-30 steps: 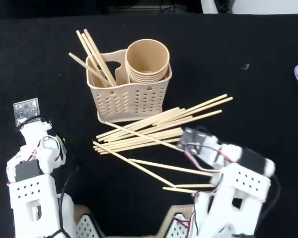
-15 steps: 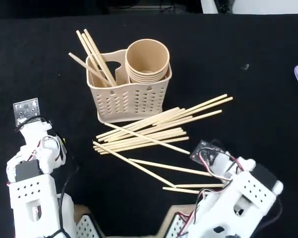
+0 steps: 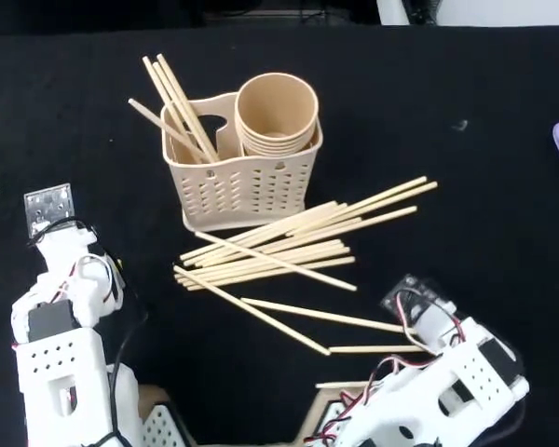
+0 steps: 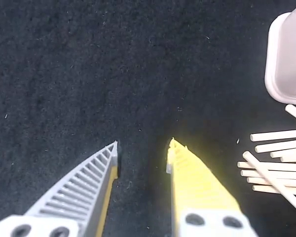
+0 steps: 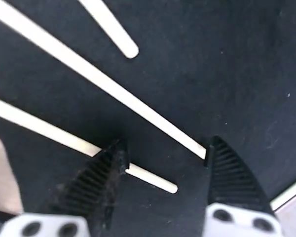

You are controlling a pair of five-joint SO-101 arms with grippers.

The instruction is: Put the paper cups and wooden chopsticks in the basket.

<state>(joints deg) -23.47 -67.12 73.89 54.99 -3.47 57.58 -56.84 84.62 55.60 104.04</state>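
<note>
Right arm [image 3: 447, 377] jaws gape wide and empty, straddling loose chopsticks [image 5: 103, 84] on the table (lined up to pinch one, I'd guess); left arm [image 3: 61, 321] jaws part-open, empty; paper cups [image 3: 277, 112] sit in the basket [image 3: 247, 191]

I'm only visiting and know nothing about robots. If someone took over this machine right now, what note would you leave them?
Left gripper: jaws open, empty, above the black table.
Right gripper: jaws open, empty, over the ends of loose chopsticks.
Done: paper cups stacked in the basket, with a few chopsticks beside them.
Left: the loose chopsticks lying on the table in front of the basket.
</note>
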